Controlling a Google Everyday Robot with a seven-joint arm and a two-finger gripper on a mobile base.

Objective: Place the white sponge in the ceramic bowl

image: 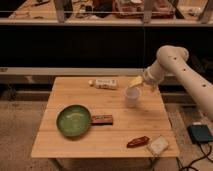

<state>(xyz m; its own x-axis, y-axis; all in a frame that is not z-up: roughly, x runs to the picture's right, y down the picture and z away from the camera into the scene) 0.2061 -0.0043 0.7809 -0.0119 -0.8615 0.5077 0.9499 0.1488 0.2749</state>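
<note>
Six items on one table
There was one bowl, one sponge, one cup, one bottle, one bar and one red packet; the one gripper hung just above the cup.

Blurred pincer above the white cup, arm cut off at the right edge
</note>
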